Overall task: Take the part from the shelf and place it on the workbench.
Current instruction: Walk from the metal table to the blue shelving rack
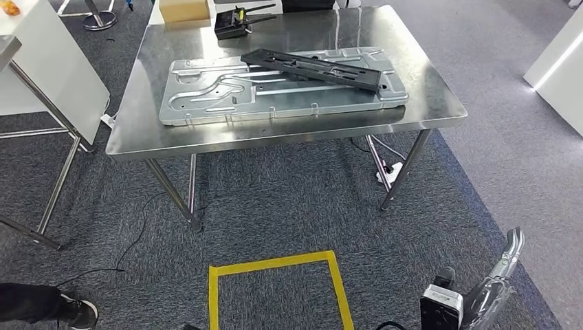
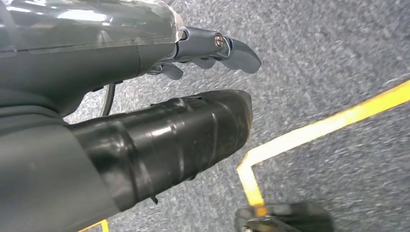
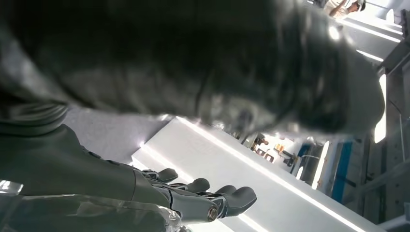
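Note:
A long black part (image 1: pixel 313 69) lies slanted on top of a stamped silver plate (image 1: pixel 206 96) on the steel workbench (image 1: pixel 275 137), straight ahead of me. My right arm (image 1: pixel 491 289) hangs low at the bottom right, well short of the bench. In the left wrist view my left hand (image 2: pixel 145 58) hangs over the grey carpet with its thumb (image 2: pixel 193 125) and fingers (image 2: pixel 232 48) apart, holding nothing. My right hand (image 3: pixel 159 193) has its fingers (image 3: pixel 232 195) stretched out, and it holds nothing.
A yellow tape square (image 1: pixel 275 282) marks the carpet in front of the bench. A white table (image 1: pixel 48 75) stands at the left and a white unit (image 1: pixel 557 69) at the right. A black device (image 1: pixel 237 20) and a cardboard box (image 1: pixel 182 10) sit at the bench's back. A person's shoe (image 1: pixel 75 313) is at lower left.

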Robot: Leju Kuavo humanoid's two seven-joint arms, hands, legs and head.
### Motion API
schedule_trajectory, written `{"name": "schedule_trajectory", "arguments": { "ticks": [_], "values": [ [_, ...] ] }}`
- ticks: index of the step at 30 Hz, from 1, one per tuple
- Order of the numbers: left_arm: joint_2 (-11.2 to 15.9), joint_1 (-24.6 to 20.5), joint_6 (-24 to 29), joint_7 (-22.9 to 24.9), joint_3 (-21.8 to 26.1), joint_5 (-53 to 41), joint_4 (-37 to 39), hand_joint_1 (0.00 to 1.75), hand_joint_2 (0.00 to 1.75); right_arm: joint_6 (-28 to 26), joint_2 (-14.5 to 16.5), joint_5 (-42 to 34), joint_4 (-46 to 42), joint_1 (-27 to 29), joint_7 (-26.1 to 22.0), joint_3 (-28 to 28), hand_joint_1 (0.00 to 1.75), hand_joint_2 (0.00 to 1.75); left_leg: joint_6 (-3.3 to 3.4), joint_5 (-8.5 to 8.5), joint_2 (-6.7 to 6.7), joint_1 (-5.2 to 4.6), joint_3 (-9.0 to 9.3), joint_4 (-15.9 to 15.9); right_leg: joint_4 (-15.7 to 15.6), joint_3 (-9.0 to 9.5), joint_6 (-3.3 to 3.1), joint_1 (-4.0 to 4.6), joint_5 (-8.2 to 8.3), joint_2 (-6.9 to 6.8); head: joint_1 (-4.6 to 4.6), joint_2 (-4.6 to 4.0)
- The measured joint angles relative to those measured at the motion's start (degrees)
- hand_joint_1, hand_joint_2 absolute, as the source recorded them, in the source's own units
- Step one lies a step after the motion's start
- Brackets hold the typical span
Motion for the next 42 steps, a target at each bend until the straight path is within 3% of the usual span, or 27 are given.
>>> {"name": "schedule_trajectory", "arguments": {
  "ticks": [2, 4, 5, 8, 9, 11, 13, 14, 15, 17, 19, 21, 23, 25, 27, 28, 29, 30, 31, 32, 34, 36, 38, 40, 42],
  "values": [
    [0.0, 0.0, 0.0, -0.1, 0.0, 0.0, 0.0, 0.00, 0.00, 0.0, -0.1, 0.0, 0.0, 0.0, 0.1, 0.0, 0.00, 0.00, 0.13, 2.84, -0.10, 0.01, 4.75, -6.0, 0.6, -1.02, 0.27, -0.05, 0.49, 0.17, 0.00, 0.00],
    [0.0, -0.1, 0.0, -0.1, 0.0, 0.0, 0.0, 0.00, 0.00, 0.0, -0.2, 0.0, 0.0, 0.0, 0.1, 0.0, 0.00, 0.00, 0.63, 3.68, -0.46, -0.13, 9.73, -13.5, 1.4, -1.83, 0.73, 0.06, 0.78, 0.37, 0.01, 0.00],
    [0.0, -0.1, 0.0, -0.1, 0.0, 0.0, 0.0, 0.00, 0.00, 0.0, -0.2, 0.0, 0.0, 0.0, 0.1, 0.0, 0.00, 0.00, 0.93, 3.46, -0.59, -0.23, 10.76, -15.5, 1.7, -2.10, 1.03, 0.12, 0.96, 0.46, 0.02, 0.00],
    [0.0, 0.0, 0.0, -0.1, 0.2, 0.0, 0.0, 0.00, 0.00, 0.0, -0.3, -0.2, 0.0, 0.1, 0.3, 0.0, 0.00, 0.00, 2.08, 3.66, -0.17, -0.17, 10.46, -16.6, 2.0, -2.50, 2.05, 0.21, 1.51, 0.86, 0.06, 0.00],
    [0.0, 0.0, 0.0, -0.1, 0.2, 0.0, 0.0, 0.00, 0.00, 0.0, -0.4, -0.2, 0.0, 0.1, 0.3, 0.0, 0.00, 0.00, 2.58, 4.00, 0.14, -0.03, 10.39, -16.8, 2.6, -2.86, 2.35, 0.18, 0.95, 0.95, 0.11, 0.00],
    [-0.1, 0.0, 0.0, -0.1, 0.3, 0.0, 0.0, 0.00, 0.00, 0.0, -0.6, -0.3, 0.0, 0.1, 0.5, 0.0, 0.00, 0.00, 3.39, 4.61, 0.91, 0.17, 10.05, -17.0, 7.3, -4.92, 2.88, -0.07, -2.31, 1.00, 0.16, 0.00],
    [-0.1, 0.0, 0.0, -0.1, 0.5, 0.0, 0.0, 0.00, 0.00, 0.0, -0.8, -0.3, 0.0, 0.2, 0.6, 0.0, 0.00, 0.00, 3.67, 4.95, 1.65, 0.12, 9.44, -16.9, 14.6, -8.05, 3.39, -0.32, -6.07, 0.96, 0.17, 0.00],
    [-0.1, 0.1, 0.0, -0.1, 0.5, 0.0, 0.0, 0.00, 0.00, 0.0, -0.9, -0.3, 0.0, 0.3, 0.6, 0.0, 0.00, 0.00, 3.65, 5.07, 2.10, 0.10, 9.18, -16.8, 17.0, -8.88, 3.58, -0.46, -6.73, 0.93, 0.17, 0.00],
    [-0.1, 0.2, 0.0, -0.1, 0.5, 0.0, 0.0, 0.00, 0.00, 0.0, -0.9, -0.4, 0.0, 0.4, 0.6, 0.0, 0.00, 0.00, 3.60, 5.14, 2.56, 0.09, 9.01, -16.7, 17.2, -8.66, 3.69, -0.58, -6.29, 0.85, 0.16, 0.00],
    [-0.1, 0.1, 0.0, -0.1, 0.6, 0.0, 0.0, 0.00, 0.00, 0.0, -1.0, -0.4, 0.1, 0.4, 0.6, 0.0, 0.00, 0.00, 3.46, 5.16, 3.50, 0.09, 8.97, -16.6, 11.4, -5.04, 3.61, -0.71, -3.04, 0.00, 0.17, 0.00],
    [-0.1, 0.1, 0.0, -0.1, 0.6, 0.0, 0.0, 0.00, 0.00, 0.0, -1.1, -0.4, 0.1, 0.4, 0.7, 0.0, 0.00, 0.00, 3.02, 5.03, 4.36, -0.14, 9.07, -16.4, 4.0, -1.02, 3.07, -0.32, -0.79, -2.26, 0.16, 0.00],
    [-0.1, 0.1, 0.0, -0.1, 0.6, 0.0, 0.0, 0.00, 0.00, 0.0, -1.1, -0.4, 0.1, 0.4, 0.7, 0.1, 0.00, 0.00, 2.36, 4.93, 5.25, -0.40, 9.11, -16.3, 1.4, -0.04, 2.41, 0.20, -0.58, -3.19, 0.10, 0.00],
    [-0.1, 0.0, 0.0, -0.1, 0.7, 0.0, 0.0, 0.00, 0.00, 0.0, -1.2, -0.4, 0.1, 0.5, 0.7, 0.1, 0.00, 0.00, 1.67, 4.72, 5.95, -0.35, 9.13, -16.2, 1.2, -0.38, 1.73, 0.18, -0.25, -1.96, 0.08, 0.00],
    [-0.1, -0.1, 0.0, -0.2, 0.7, 0.0, 0.0, 0.00, 0.00, 0.0, -1.2, -0.4, 0.0, 0.5, 0.7, 0.1, 0.00, 0.00, 1.07, 2.97, 4.18, -0.15, 8.33, -14.1, 0.9, -0.52, 0.97, -0.12, 0.20, -0.82, 0.08, 0.00],
    [-0.1, -0.1, 0.0, -0.2, 0.7, 0.0, 0.0, 0.00, 0.00, 0.0, -1.2, -0.4, 0.0, 0.4, 0.7, 0.3, 0.00, 0.00, 0.75, -0.80, 1.36, 0.00, 5.62, -7.9, 0.8, -0.75, 0.41, -0.20, 0.53, 0.23, 0.06, 0.00],
    [-0.1, 0.1, 0.0, -0.1, 0.8, 0.0, 0.0, 0.00, 0.00, 0.0, -1.2, -0.4, 0.1, 0.4, 0.7, 0.3, 0.00, 0.00, 0.69, -2.58, 0.67, 0.02, 3.84, -4.0, 0.8, -0.92, 0.25, -0.13, 0.63, 0.86, 0.05, 0.00],
    [-0.1, 0.2, 0.0, -0.1, 0.8, 0.0, 0.0, 0.00, 0.00, 0.0, -1.2, -0.4, 0.1, 0.4, 0.8, 0.3, 0.00, 0.00, 0.65, -3.43, 0.36, 0.02, 2.49, -1.1, 0.9, -1.05, 0.19, -0.08, 0.68, 1.57, 0.06, 0.00],
    [-0.1, 0.3, 0.0, -0.1, 0.8, 0.0, 0.0, 0.00, 0.00, 0.0, -1.2, -0.5, 0.1, 0.5, 0.8, 0.3, 0.00, 0.00, 0.66, -3.11, 0.21, 0.02, 1.96, -0.1, 1.1, -1.15, 0.17, -0.04, 0.70, 2.35, 0.06, 0.00],
    [-0.1, 0.4, 0.0, -0.1, 0.8, 0.0, 0.0, 0.00, 0.00, 0.0, -1.2, -0.6, 0.1, 0.5, 0.8, 0.3, 0.00, 0.00, 0.70, -1.68, 0.06, 0.03, 2.46, -1.2, 1.3, -1.23, 0.20, -0.04, 0.70, 3.16, 0.06, 0.00],
    [-0.1, 0.4, 0.0, -0.1, 0.8, 0.0, 0.0, 0.00, 0.00, 0.0, -1.2, -0.8, 0.2, 0.5, 0.8, 0.3, 0.00, 0.00, 0.81, 0.56, -0.35, 0.06, 3.93, -4.5, 1.5, -1.29, 0.28, -0.06, 0.65, 3.94, 0.06, 0.00],
    [-0.1, 0.4, 0.0, -0.1, 0.9, -0.1, 0.0, 0.00, 0.00, 0.0, -1.2, -1.0, 0.2, 0.5, 0.8, 0.3, 0.00, 0.00, 1.09, 3.59, -2.92, 0.23, 7.04, -11.7, 2.3, -1.72, 0.64, -0.08, 0.48, 5.29, 0.08, 0.00],
    [0.0, 0.4, 0.0, -0.1, 0.9, -0.1, 0.0, 0.00, 0.00, 0.0, -1.3, -1.2, 0.2, 0.5, 0.8, 0.3, 0.00, 0.00, 1.34, 4.00, -4.74, 0.22, 8.03, -14.5, 2.8, -2.43, 1.32, -0.15, 0.52, 6.47, 0.08, 0.00],
    [0.0, 0.3, 0.0, -0.1, 0.9, -0.1, 0.0, 0.00, 0.00, 0.0, -1.3, -1.4, 0.1, 0.7, 0.7, 0.2, 0.00, 0.00, 1.85, 4.27, -3.75, 0.12, 8.05, -14.9, 2.8, -2.89, 2.08, -0.27, 0.82, 7.50, 0.07, 0.00],
    [-0.1, 0.3, 0.0, -0.2, 1.0, -0.1, 0.0, 0.00, 0.00, -0.1, -1.3, -1.8, 0.1, 0.9, 0.6, -0.1, 0.00, 0.00, 2.66, 4.76, -2.28, 0.28, 8.26, -15.4, 4.2, -3.66, 2.65, -0.22, -0.11, 5.84, 0.14, 0.00],
    [-0.1, 0.3, 0.0, -0.3, 1.0, -0.1, 0.0, 0.00, 0.00, -0.1, -1.3, -2.3, 0.0, 1.0, 0.3, -0.6, 0.00, 0.00, 3.15, 4.99, -0.76, 0.33, 8.29, -15.7, 9.6, -6.18, 3.12, -0.20, -3.31, 2.73, 0.22, 0.00]
  ]
}}
